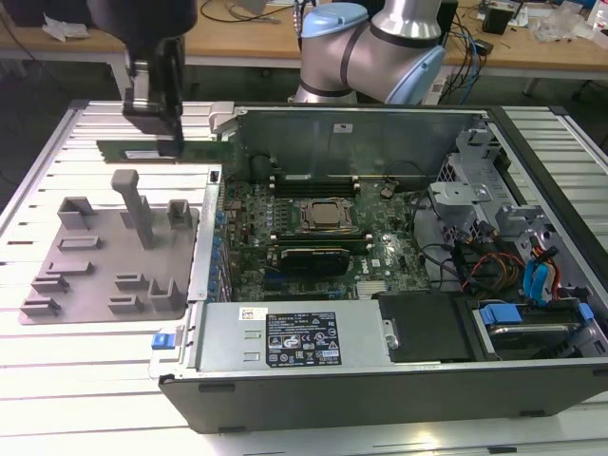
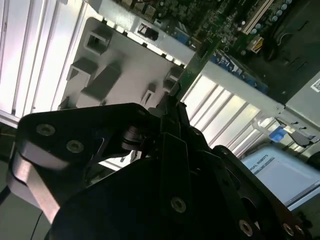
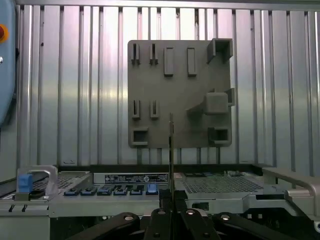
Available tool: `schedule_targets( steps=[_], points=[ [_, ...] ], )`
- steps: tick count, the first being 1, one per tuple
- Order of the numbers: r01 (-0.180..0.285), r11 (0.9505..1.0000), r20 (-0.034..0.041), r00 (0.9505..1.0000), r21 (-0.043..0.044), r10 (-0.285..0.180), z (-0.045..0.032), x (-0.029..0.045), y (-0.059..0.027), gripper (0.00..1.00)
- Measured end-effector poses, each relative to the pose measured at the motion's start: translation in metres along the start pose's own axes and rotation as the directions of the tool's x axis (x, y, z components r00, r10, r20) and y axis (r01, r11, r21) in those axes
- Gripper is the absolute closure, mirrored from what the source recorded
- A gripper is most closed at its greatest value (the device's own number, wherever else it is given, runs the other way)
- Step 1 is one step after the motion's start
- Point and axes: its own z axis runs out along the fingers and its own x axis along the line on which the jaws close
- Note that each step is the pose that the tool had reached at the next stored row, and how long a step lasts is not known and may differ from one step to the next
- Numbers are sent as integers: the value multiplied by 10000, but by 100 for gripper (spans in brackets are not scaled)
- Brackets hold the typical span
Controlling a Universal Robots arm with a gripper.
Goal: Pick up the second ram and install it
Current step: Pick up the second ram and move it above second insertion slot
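Observation:
The second ram [image 1: 195, 150] is a thin green stick held level above the white slatted table, just beyond the grey holder plate [image 1: 104, 256] at the exterior view's left. My gripper [image 1: 157, 133] is shut on it from above, outside the open computer case [image 1: 380, 380]. In the second wrist view the second ram [image 2: 197, 62] juts out of the gripper [image 2: 172, 107] toward the case's wall. In the first wrist view the second ram [image 3: 171, 145] shows edge-on, rising from the gripper [image 3: 171, 200] in front of the holder plate [image 3: 180, 95].
Inside the case lie the motherboard [image 1: 380, 256], the square CPU socket [image 1: 328, 215], memory slots [image 1: 313, 182] behind it and a long black card [image 1: 313, 256] in front. Drive bays and cables [image 1: 513, 275] crowd the exterior view's right. A tall post [image 1: 133, 204] stands on the holder plate.

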Motion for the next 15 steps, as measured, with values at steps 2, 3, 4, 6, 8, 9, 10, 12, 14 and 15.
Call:
schedule_targets(
  steps=[2, 3, 4, 6, 8, 9, 10, 12, 14, 15],
  points=[
    [-1, 10000, -4, 10000, -9, 1, 3, -17, -138, 89],
    [-1, 10000, -5, 10000, -12, 1, 4, -24, -194, 89],
    [1, 10000, -5, 10000, -17, -1, 5, -33, -269, 89],
    [-2, 10000, -8, 10000, -24, 2, 5, -49, -375, 89],
    [0, 10000, -8, 10000, -28, 0, 4, -63, -485, 89],
    [-2, 10000, -8, 10000, -29, 2, 3, -68, -541, 89],
    [-1, 10000, -8, 10000, -31, 1, 2, -74, -605, 89],
    [-1, 10000, -10, 10000, -33, 1, 0, -80, -669, 89],
    [-2, 10000, -12, 10000, -35, 2, -2, -85, -728, 89],
    [-1, 10000, -13, 10000, -35, 1, -2, -88, -762, 89]
  ],
)
